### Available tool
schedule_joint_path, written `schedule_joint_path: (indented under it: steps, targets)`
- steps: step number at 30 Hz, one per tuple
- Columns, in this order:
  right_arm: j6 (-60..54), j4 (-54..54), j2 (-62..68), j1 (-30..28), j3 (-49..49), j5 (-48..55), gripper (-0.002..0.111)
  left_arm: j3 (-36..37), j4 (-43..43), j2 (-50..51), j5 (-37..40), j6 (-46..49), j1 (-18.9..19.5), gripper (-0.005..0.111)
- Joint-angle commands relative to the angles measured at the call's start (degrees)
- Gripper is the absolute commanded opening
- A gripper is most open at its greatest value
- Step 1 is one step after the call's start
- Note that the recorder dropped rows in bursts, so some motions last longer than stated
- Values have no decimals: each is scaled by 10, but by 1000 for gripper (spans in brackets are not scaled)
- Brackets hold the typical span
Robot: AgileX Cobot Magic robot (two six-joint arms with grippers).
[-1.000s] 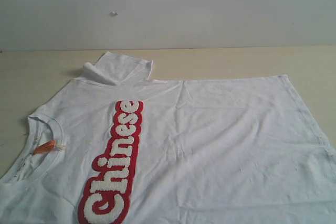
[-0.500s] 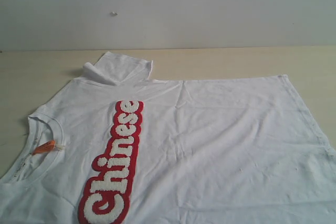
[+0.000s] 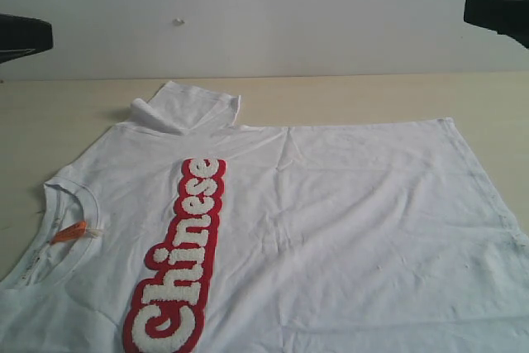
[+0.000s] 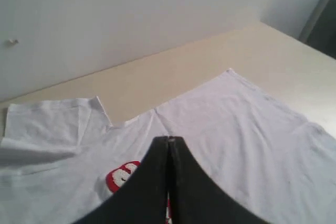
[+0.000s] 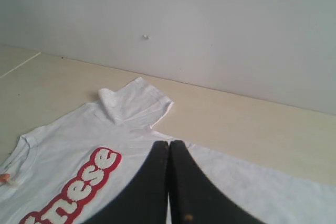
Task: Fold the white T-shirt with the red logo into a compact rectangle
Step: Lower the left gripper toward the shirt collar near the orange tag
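The white T-shirt (image 3: 331, 221) lies flat on the table with its collar (image 3: 70, 196) at the left and an orange neck tag (image 3: 69, 231) inside it. The red logo (image 3: 178, 258) runs along the chest. One sleeve (image 3: 190, 109) is folded over at the far edge. My left gripper (image 3: 21, 36) hangs high at the left edge, its jaws pressed together and empty (image 4: 169, 140). High at the right edge, my right gripper (image 3: 500, 7) is likewise shut on nothing (image 5: 169, 144). Both hover above the shirt (image 4: 252, 129) (image 5: 79, 129) without touching it.
The pale wooden table (image 3: 372, 97) shows bare beyond the shirt's far edge and meets a plain white wall (image 3: 289, 14) with a small mark (image 3: 178, 21). The shirt's hem (image 3: 483, 179) reaches near the right border.
Both grippers have come into the exterior view at the upper corners. The shirt has not moved.
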Motion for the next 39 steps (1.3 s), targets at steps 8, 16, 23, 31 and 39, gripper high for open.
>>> schedule_joint_path:
  steps: [8,16,23,31,39]
  targets:
    - [-54,-3,13,2,-25,3,0,11,-2,21,33,265,-32,0]
    - [-49,-3,13,2,-25,1,0,18,-2,21,57,302,-72,0]
    - [-49,-3,13,2,-25,1,0,40,-2,21,9,280,-72,0]
    - [-49,-3,13,2,-25,1,0,89,-98,21,18,410,-85,0]
    - [-49,-3,13,2,-25,1,0,154,-236,21,124,695,-103,0]
